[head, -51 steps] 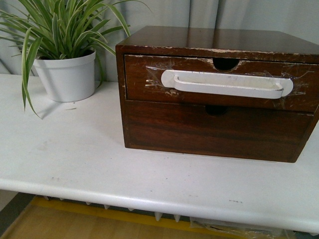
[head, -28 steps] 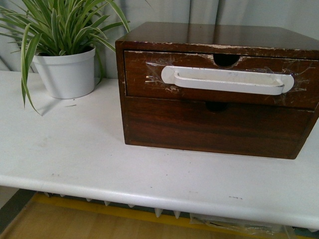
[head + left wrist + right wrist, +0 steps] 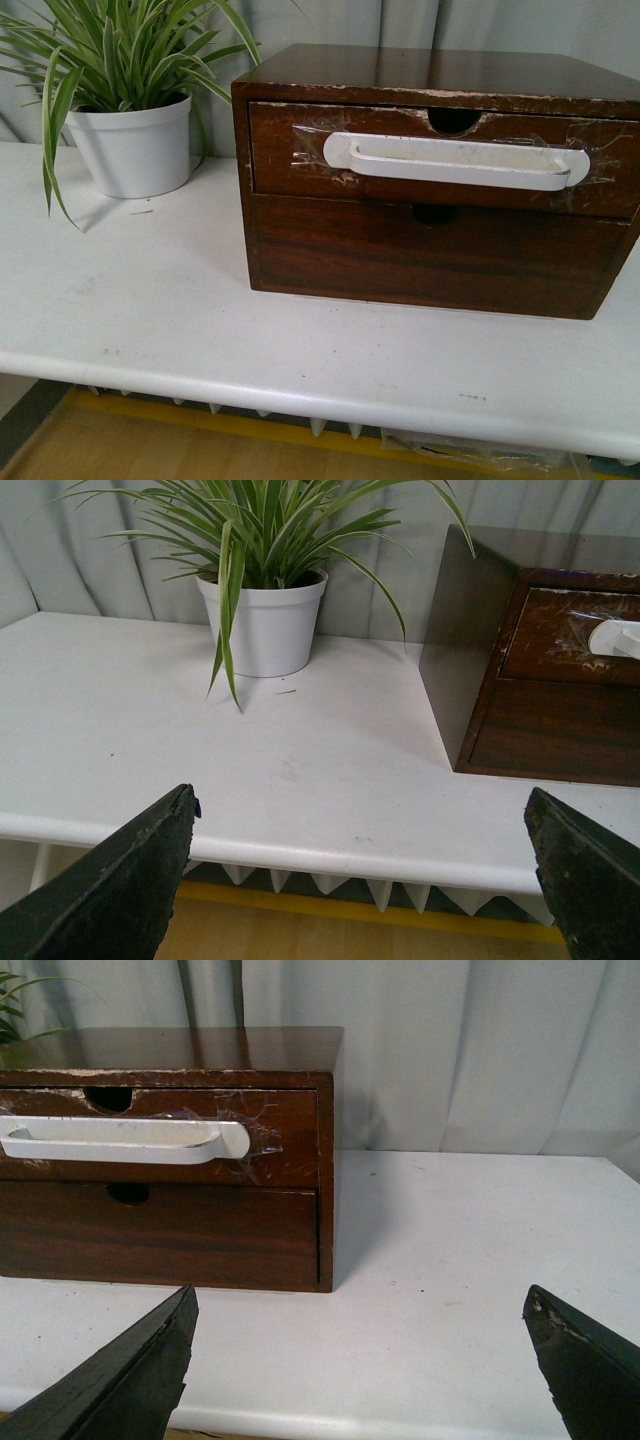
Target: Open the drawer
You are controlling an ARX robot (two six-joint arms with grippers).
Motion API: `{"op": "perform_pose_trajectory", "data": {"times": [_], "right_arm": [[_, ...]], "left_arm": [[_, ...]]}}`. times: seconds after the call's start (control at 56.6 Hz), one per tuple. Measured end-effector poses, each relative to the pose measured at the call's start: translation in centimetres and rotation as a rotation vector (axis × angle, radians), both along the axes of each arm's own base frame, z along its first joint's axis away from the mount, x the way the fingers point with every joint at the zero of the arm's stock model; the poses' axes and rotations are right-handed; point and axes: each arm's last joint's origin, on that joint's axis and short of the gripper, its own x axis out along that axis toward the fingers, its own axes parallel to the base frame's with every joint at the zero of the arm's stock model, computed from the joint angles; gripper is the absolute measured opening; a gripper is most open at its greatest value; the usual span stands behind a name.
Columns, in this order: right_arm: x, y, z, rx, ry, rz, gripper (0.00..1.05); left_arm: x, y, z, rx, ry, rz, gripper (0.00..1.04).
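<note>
1. The drawer [image 3: 440, 197] is the upper of two fronts in a dark wooden chest [image 3: 450, 75] that stands on the white surface [image 3: 150, 320]. It appears fully shut, so the task is judged not yet begun.
2. A long white bar handle [image 3: 455, 162] is held across its front by clear tape, under a half-round notch in the chipped rim. The plain lower front [image 3: 430, 260] carries no handle.
3. The left tool [image 3: 360, 800] is seen spread wide with nothing between its fingers. It is held off the surface's near edge, well apart from the chest.
4. The right tool [image 3: 362, 1295] is likewise spread wide and empty, facing the handle's right end from a distance. Neither arm is seen in the front view.
5. The tape is judged the weakest point: a hard or skewed pull could peel the handle away instead of drawing the drawer out.
6. The whole chest could be dragged toward the surface's edge if the drawer sticks, since nothing is seen bracing it.
7. A grip taken at one end of the bar could twist the drawer and jam it in its opening.
8. The potted plant [image 3: 135, 150] stands near the chest's left side, and its leaves could be brushed by an approach from that side.
</note>
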Motion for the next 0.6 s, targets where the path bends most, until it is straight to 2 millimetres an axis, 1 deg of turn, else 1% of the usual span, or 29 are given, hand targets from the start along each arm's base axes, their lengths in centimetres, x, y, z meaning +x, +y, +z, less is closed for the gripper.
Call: {"op": "perform_pose_trajectory", "data": {"times": [0.177,0.194,0.23,0.247,0.301,0.389,0.46,0.566,0.601], "right_arm": [[0.0,0.0,0.0,0.0,0.0,0.0,0.96],[0.0,0.0,-0.1,0.007,0.02,-0.003,0.96],[0.0,0.1,-0.1,0.023,0.131,0.005,0.96],[0.1,0.2,0.0,0.024,0.187,0.012,0.96],[0.4,0.4,0.4,0.017,0.261,0.046,0.96],[1.4,0.5,2.1,-0.043,0.307,0.134,0.96],[2.8,0.5,3.6,-0.114,0.333,0.178,0.96],[4.8,0.6,4.9,-0.197,0.372,0.225,0.96],[5.8,0.6,5.5,-0.25,0.387,0.251,0.96]], "left_arm": [[0.0,0.0,0.0,0.0,0.0,0.0,0.99],[0.0,0.0,0.0,0.0,0.0,0.0,0.99],[0.0,0.0,-0.1,-0.041,0.086,0.032,0.99],[0.1,-0.1,-0.1,-0.066,0.167,0.049,0.99],[0.6,-0.5,0.0,-0.075,0.263,0.031,0.99],[2.1,-1.6,1.6,-0.01,0.28,-0.096,0.99],[3.8,-2.5,2.9,0.086,0.3,-0.225,0.99],[5.9,-3.9,3.6,0.221,0.365,-0.388,0.99],[6.8,-4.9,3.7,0.281,0.412,-0.497,0.99]]}}
